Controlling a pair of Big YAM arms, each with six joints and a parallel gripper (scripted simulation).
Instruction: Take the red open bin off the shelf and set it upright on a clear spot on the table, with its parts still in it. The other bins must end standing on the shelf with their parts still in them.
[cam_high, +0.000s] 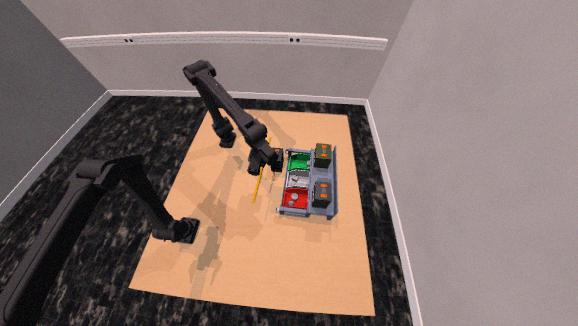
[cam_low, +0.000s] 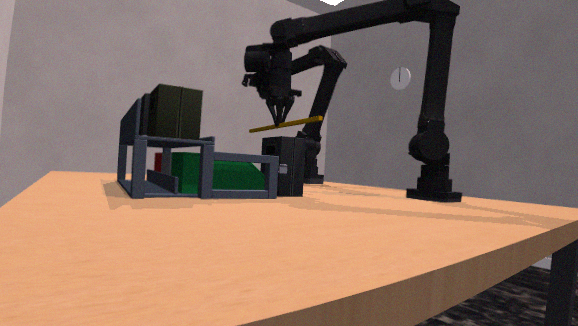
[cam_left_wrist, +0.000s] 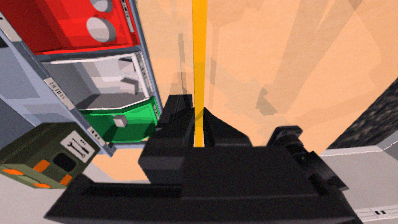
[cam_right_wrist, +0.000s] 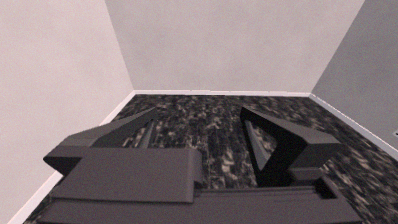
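Observation:
The red bin (cam_high: 303, 192) (cam_low: 158, 162) (cam_left_wrist: 60, 30) stands on the lower front of the grey-blue shelf (cam_high: 322, 172) (cam_low: 206, 172), with round pale parts in it. Beside it stand a white-grey bin (cam_high: 294, 186) (cam_left_wrist: 80, 82) and a green bin (cam_high: 299, 159) (cam_low: 235, 176) (cam_left_wrist: 142, 131), each with parts. My left gripper (cam_low: 278, 124) (cam_left_wrist: 199, 111) is shut on a yellow bar (cam_high: 257, 186) (cam_low: 307, 120) (cam_left_wrist: 200, 55) and holds it above the table in front of the shelf. My right gripper (cam_right_wrist: 199, 111) is open and empty, facing the floor and wall away from the shelf.
An olive case (cam_high: 322, 159) (cam_low: 170, 112) (cam_left_wrist: 47, 150) and a dark grey case (cam_high: 321, 195) stand on the shelf's upper level. Another dark case (cam_high: 278, 161) (cam_low: 293, 167) stands on the table before the green bin, beneath and beside my left gripper.

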